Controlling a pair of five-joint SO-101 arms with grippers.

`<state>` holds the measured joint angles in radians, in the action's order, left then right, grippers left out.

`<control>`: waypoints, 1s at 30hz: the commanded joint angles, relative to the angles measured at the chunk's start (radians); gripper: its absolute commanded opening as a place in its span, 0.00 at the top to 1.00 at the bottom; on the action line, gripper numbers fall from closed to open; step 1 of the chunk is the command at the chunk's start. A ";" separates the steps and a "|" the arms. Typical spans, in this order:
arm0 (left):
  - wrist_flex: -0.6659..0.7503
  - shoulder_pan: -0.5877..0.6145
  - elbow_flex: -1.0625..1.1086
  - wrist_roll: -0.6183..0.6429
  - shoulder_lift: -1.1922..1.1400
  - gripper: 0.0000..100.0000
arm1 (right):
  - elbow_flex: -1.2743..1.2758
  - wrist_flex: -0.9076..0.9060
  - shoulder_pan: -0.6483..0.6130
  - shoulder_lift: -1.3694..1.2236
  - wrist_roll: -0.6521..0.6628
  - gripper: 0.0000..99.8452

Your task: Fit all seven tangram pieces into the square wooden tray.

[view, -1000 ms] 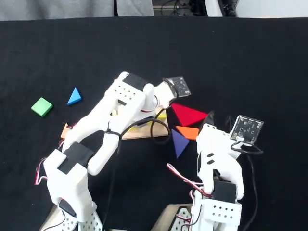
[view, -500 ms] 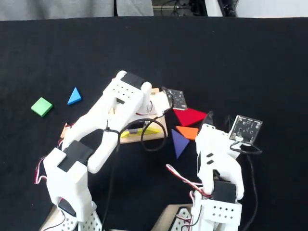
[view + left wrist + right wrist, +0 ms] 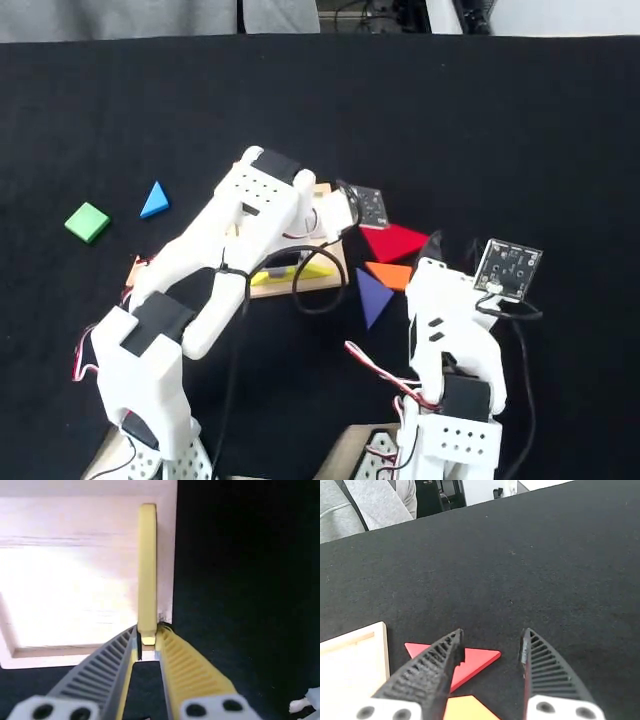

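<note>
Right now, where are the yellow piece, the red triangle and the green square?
yellow piece [image 3: 147,565], left wrist view, middle of its thin edge.
red triangle [image 3: 392,241], high view, middle of its top face.
green square [image 3: 87,221], high view, middle of its top face.

No text, labels or numbers can be read — anywhere.

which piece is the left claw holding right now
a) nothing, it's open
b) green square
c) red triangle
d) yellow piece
d: the left claw is shut on the yellow piece, gripping it by one end so it stands on edge beside the side wall of the wooden tray.
</note>
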<state>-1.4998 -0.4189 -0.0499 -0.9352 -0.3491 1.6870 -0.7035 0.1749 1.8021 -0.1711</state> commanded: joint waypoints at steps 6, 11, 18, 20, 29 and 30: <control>0.012 0.015 -0.054 0.020 0.012 0.78 | -0.002 0.021 -0.014 0.084 0.012 0.82; 0.034 0.016 -0.062 -0.029 0.008 0.80 | -0.002 0.021 -0.014 0.084 0.012 0.82; 0.155 0.059 -0.093 -0.028 0.005 0.80 | -0.002 0.021 -0.014 0.084 0.012 0.82; 0.155 0.061 -0.097 -0.028 0.005 0.80 | -0.002 0.021 -0.014 0.085 0.012 0.82; 0.160 0.081 -0.173 -0.026 0.015 0.80 | -0.002 0.021 -0.015 0.088 0.012 0.82; 0.160 0.082 -0.199 -0.026 0.015 0.80 | -0.002 0.021 -0.015 0.088 0.012 0.82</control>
<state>-1.3495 -0.3498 -0.1511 -0.9505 -0.3506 1.6870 -0.7035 0.1749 1.8021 -0.1711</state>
